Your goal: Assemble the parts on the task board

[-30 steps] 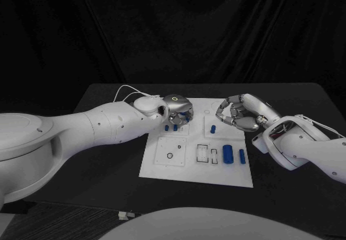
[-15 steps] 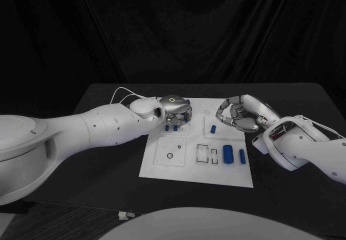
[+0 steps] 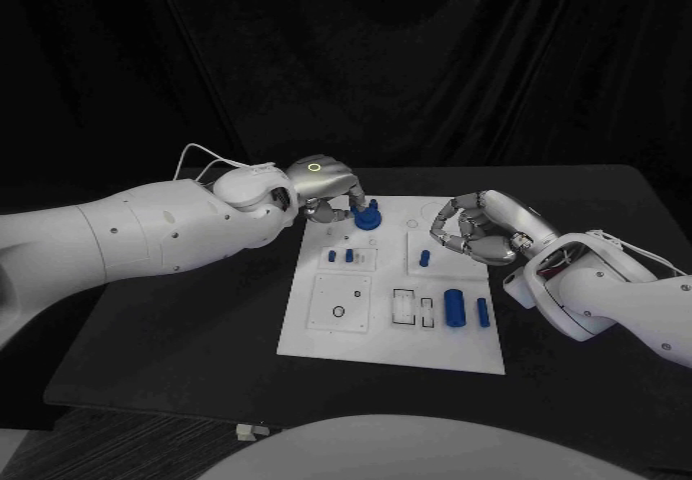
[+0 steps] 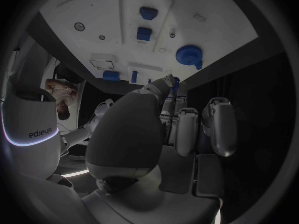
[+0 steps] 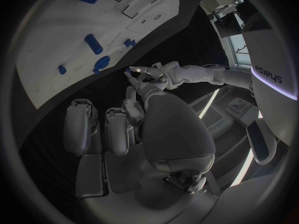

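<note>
Since the earlier pictures the left hand (image 3: 329,190) has moved away from the two small blue pegs (image 3: 340,256) it hovered over and now sits at the far left corner of the white board (image 3: 332,335). A round blue part (image 3: 369,218) that was hidden under the hand now shows at that far edge. The right hand (image 3: 480,230) has stayed where it was.

The left hand points its fingers down toward the round blue part. In the left wrist view a small blue piece (image 4: 176,83) sits at a fingertip (image 4: 166,82), pinched there as far as the picture shows, while the other fingers lie curled beside the palm. The left arm reaches in low across the table's left side.

The right hand hovers over the board's far right part with its fingers curled inward and nothing in them; its arm bends in from the right. A blue peg (image 3: 426,259) stands near it, and two longer blue cylinders (image 3: 456,307) lie further toward the robot.
</note>
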